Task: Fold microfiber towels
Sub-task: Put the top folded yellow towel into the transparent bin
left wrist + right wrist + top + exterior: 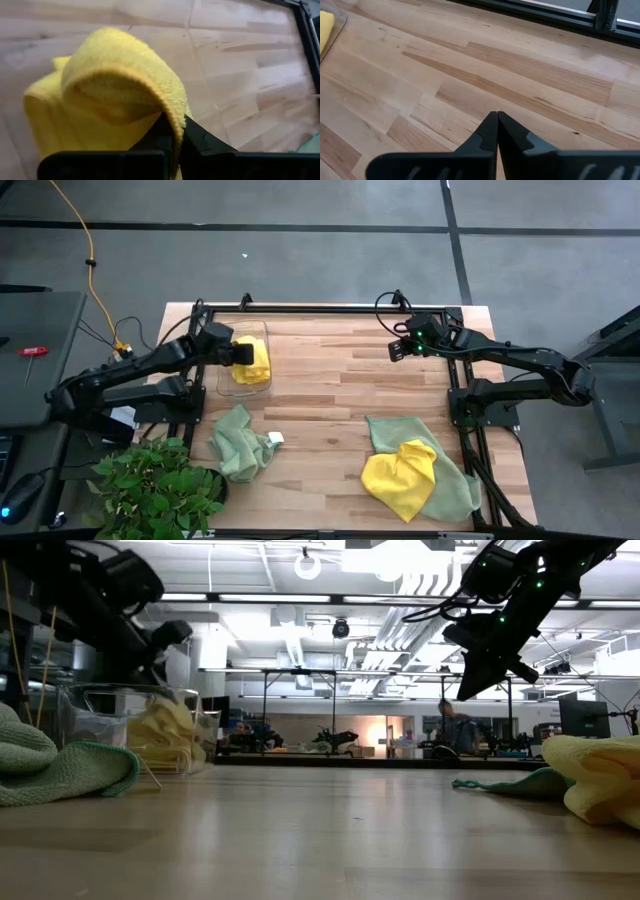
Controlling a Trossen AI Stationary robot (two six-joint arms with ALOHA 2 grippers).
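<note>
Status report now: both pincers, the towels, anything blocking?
Left pincer shut on yellow towel over clear bin. Right pincer shut, empty, above bare table. Green towel and yellow-on-green pile wait. Nothing blocking.

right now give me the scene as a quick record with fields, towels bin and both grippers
left gripper: shut on a yellow towel, over the clear bin
right gripper: shut, empty, above bare wood at the table's far right
clear bin: far left of the table, yellow cloth inside
green towel, left: crumpled near the plant
green towel, right: spread out, near right
yellow towel on top: crumpled on the right green towel
</note>
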